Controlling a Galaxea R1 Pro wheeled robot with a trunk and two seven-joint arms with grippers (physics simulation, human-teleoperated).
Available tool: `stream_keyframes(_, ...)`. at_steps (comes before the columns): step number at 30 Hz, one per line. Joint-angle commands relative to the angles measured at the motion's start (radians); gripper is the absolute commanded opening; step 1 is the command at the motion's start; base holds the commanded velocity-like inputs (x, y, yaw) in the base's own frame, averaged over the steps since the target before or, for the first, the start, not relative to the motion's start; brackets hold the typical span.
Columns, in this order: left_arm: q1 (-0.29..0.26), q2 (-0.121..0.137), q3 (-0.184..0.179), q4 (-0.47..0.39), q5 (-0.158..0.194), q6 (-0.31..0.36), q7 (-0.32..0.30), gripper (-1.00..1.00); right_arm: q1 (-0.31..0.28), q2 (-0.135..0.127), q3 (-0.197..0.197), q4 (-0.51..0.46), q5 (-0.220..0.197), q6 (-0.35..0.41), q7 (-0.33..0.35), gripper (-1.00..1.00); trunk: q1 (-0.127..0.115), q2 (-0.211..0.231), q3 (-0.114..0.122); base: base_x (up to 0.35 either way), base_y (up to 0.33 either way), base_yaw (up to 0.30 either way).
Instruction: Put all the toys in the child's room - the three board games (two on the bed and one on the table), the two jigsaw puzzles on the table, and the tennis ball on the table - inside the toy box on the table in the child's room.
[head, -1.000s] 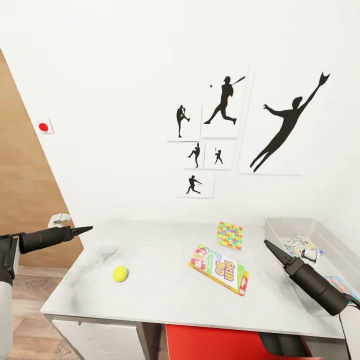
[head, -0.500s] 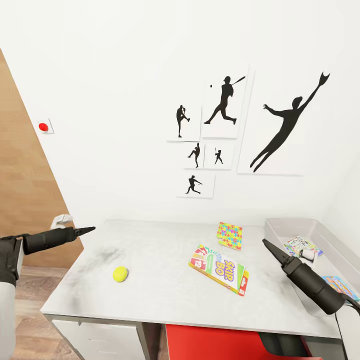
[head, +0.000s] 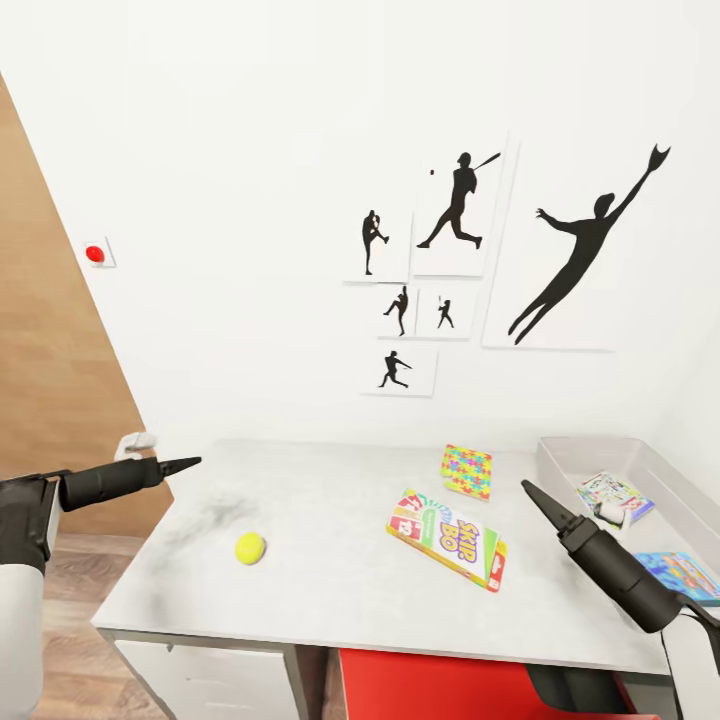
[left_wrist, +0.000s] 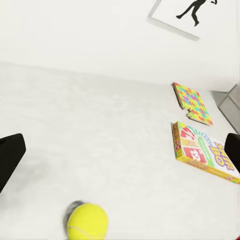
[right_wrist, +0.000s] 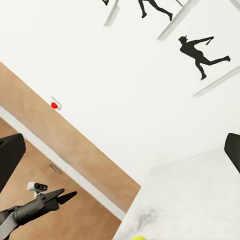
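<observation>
Both sets of jaws are wide open and hold nothing. The left gripper hovers above the bench edge, near the tennis ball. The right gripper hangs between the board game and the toy box; a jigsaw puzzle lies behind.

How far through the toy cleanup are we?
Partly done: two printed items lie in the toy box. Nothing is in hand; the left gripper and right gripper hover unladen. Left on the table: tennis ball, Skip-Bo board game, jigsaw puzzle.
</observation>
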Motion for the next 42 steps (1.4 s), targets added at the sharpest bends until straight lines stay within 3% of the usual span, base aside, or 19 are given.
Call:
stream_keyframes(1,-0.002,-0.001,0.004,-0.001,-0.009,0.010,-0.015,1.00,-0.001,0.000,-0.001,0.000,-0.004,0.006,0.001,1.00,0.001,-0.002,-0.002,0.000,0.082,0.000)
stream_keyframes(6,-0.002,0.000,0.005,-0.001,-0.010,0.009,-0.042,1.00,-0.001,0.001,0.000,0.000,-0.003,0.006,-0.002,1.00,0.001,-0.002,-0.002,0.000,0.184,0.000)
stream_keyframes(19,-0.002,0.000,0.006,-0.001,-0.010,0.008,-0.042,1.00,-0.001,0.003,0.020,-0.010,-0.004,0.018,-0.070,1.00,0.001,-0.002,-0.002,0.000,0.144,0.000)
stream_keyframes(20,-0.002,0.000,0.006,-0.001,-0.010,0.007,-0.042,1.00,-0.001,0.002,0.047,-0.011,-0.004,0.019,-0.249,1.00,0.001,-0.002,-0.002,-0.016,0.180,0.000)
stream_keyframes(26,-0.002,0.001,0.007,-0.001,-0.010,0.005,-0.042,1.00,-0.002,0.003,0.128,-0.018,-0.003,0.041,-0.383,1.00,0.001,-0.002,-0.002,-0.014,0.116,0.000)
stream_keyframes(30,-0.002,-0.001,0.005,-0.001,-0.011,0.004,-0.042,1.00,-0.020,0.004,0.164,-0.022,-0.009,0.079,-0.550,1.00,0.001,-0.002,-0.002,-0.002,0.018,0.000)
stream_keyframes(33,-0.002,-0.003,0.004,-0.001,-0.011,0.004,-0.042,1.00,-0.125,0.006,0.183,-0.020,-0.020,0.153,-0.721,1.00,0.001,-0.002,-0.002,0.000,0.004,0.000)
stream_keyframes(34,-0.002,-0.003,0.004,-0.001,-0.011,0.003,-0.042,1.00,-0.150,0.006,0.186,-0.017,-0.021,0.171,-0.748,1.00,0.001,-0.002,-0.002,0.000,0.002,0.000)
stream_keyframes(36,-0.002,-0.003,0.004,0.000,-0.011,0.003,-0.041,1.00,-0.256,0.009,0.197,0.002,-0.024,0.234,-0.853,1.00,0.001,-0.002,-0.002,0.000,0.001,0.000)
stream_keyframes(39,-0.002,-0.003,0.004,0.000,-0.011,0.002,-0.041,1.00,-0.390,0.020,0.206,0.075,-0.025,0.271,-0.984,1.00,0.001,-0.002,-0.002,0.000,0.000,0.000)
stream_keyframes(42,-0.002,-0.003,0.004,0.000,-0.011,0.002,-0.041,1.00,-0.541,0.034,0.226,0.230,-0.023,0.282,-1.135,1.00,0.001,-0.002,-0.002,0.000,0.000,0.000)
